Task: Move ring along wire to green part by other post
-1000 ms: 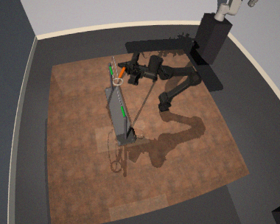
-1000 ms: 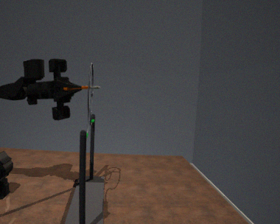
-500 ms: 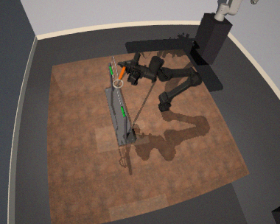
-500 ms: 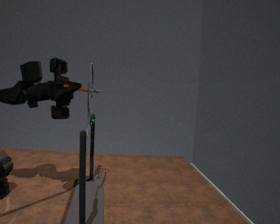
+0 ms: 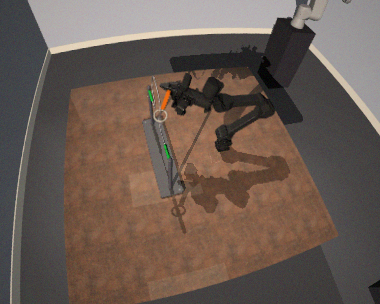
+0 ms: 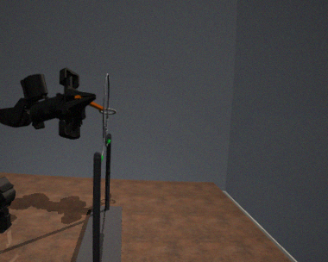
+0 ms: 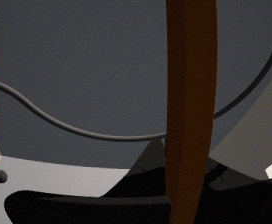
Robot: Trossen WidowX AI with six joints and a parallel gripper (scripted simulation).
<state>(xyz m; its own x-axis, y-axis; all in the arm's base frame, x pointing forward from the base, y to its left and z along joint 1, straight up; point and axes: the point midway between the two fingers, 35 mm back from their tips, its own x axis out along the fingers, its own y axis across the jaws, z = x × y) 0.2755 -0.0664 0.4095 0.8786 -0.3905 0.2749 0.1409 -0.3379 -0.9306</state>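
My gripper (image 5: pixel 172 95) (image 6: pixel 85 100) is shut on the orange handle (image 5: pixel 165 98) (image 6: pixel 96 105) (image 7: pixel 189 103) of the ring. The ring (image 5: pixel 160 115) (image 6: pixel 107 111) lies level around the thin grey wire (image 5: pixel 158 102) (image 6: pixel 106 92), high above the two dark posts and partway along the arch. In the wrist view the grey wire (image 7: pixel 67 125) curves across behind the handle. Green wire sections show near the far post (image 5: pixel 150 94) (image 6: pixel 109 140) and the near post (image 5: pixel 166 150) (image 6: pixel 102 158). I cannot tell whether the ring touches the wire.
The posts stand on a grey base plate (image 5: pixel 157 160) (image 6: pixel 112 233) on the brown table. The arm's base (image 5: pixel 223 140) sits to the right of the plate. A dark pedestal (image 5: pixel 288 50) stands at the back right.
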